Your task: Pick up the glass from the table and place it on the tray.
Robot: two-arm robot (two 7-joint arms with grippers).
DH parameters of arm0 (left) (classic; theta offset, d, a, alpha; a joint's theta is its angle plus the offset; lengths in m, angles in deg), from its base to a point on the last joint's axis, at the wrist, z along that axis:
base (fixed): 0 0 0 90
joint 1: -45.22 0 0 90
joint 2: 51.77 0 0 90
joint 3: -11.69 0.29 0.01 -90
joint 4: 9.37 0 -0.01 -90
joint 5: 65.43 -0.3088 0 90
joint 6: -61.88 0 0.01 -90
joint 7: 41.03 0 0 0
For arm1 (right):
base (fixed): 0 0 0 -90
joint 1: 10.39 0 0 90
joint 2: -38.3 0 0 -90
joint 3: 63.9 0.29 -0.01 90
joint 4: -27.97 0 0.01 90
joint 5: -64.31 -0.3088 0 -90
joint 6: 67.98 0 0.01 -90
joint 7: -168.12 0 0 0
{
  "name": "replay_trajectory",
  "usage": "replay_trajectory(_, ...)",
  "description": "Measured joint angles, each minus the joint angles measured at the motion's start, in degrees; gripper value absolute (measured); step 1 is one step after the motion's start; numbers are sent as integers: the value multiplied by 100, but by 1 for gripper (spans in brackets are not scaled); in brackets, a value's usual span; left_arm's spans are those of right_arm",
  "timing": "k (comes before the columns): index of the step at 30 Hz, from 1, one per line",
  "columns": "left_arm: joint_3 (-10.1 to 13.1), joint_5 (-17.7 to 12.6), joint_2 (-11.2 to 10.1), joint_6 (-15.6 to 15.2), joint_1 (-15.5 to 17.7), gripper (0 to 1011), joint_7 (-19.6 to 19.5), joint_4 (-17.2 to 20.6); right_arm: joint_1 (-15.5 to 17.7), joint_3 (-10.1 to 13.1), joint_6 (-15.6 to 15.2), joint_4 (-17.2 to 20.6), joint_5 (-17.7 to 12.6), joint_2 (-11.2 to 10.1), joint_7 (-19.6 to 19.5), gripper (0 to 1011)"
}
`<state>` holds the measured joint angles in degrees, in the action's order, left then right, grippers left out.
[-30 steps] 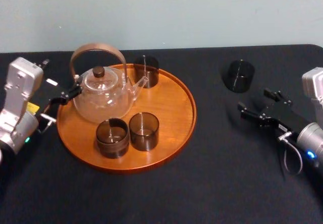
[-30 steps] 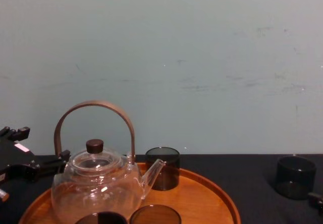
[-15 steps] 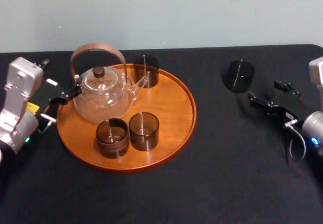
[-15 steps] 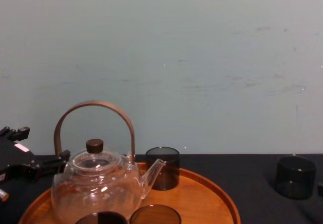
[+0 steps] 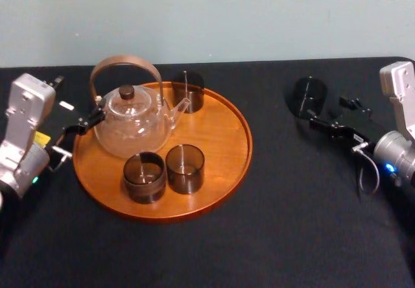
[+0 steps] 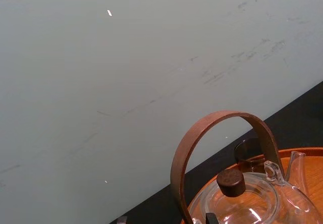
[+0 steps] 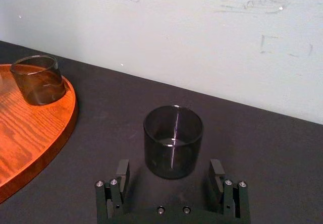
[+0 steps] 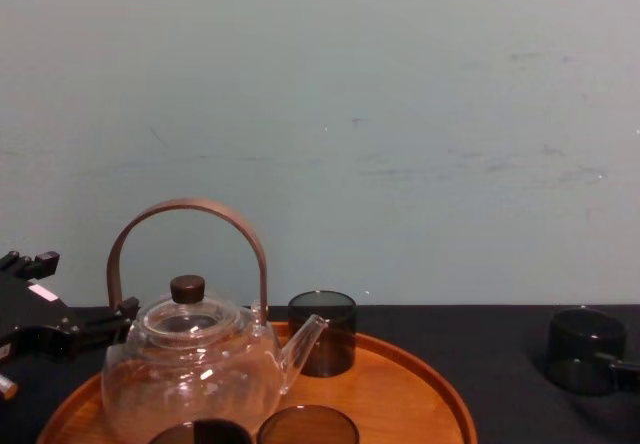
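Smoke-grey cylindrical drinking glass point(image 5: 308, 96): upright on the black cloth-covered surface point(image 5: 272, 236), on the robot's right, well apart from the tray. In the chest view it sits at the frame's right side, its lower edge partly crossed by a dark tool part.

Right tool point(image 5: 329, 111): low over the surface, just on the near side of the glass. In the right wrist view its two black fingers point(image 7: 122, 169) are spread wide, one on each side of the glass base, with a gap showing on both sides and no contact.

Large round orange-brown wooden tray with a low rim point(image 5: 220, 165): on the surface, left of centre. It carries:
- clear glass teapot with a dark knob and a brown arched handle point(image 5: 130, 129), cut off at the bottom in the left wrist view;
- one smoke-grey glass at the far rim point(image 5: 188, 92), partly behind the spout;
- two smoke-grey glasses side by side at the near rim point(image 5: 144, 178) point(image 5: 185, 168), cut off by the chest view's lower edge.

Left tool point(image 5: 87, 122): idle just beside the tray's left rim, close to the teapot; it is spread open.
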<state>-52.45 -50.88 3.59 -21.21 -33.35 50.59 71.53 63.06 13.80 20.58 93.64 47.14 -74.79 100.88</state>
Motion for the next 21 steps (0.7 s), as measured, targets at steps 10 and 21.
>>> replay_trajectory(10,0,0,0,0,0,1010,0,0,-450,-103,111,-661,104,187,55,1002)
replay_trajectory(21,0,0,0,0,0,1009,0,0,-872,-154,274,-1312,236,377,80,1002)
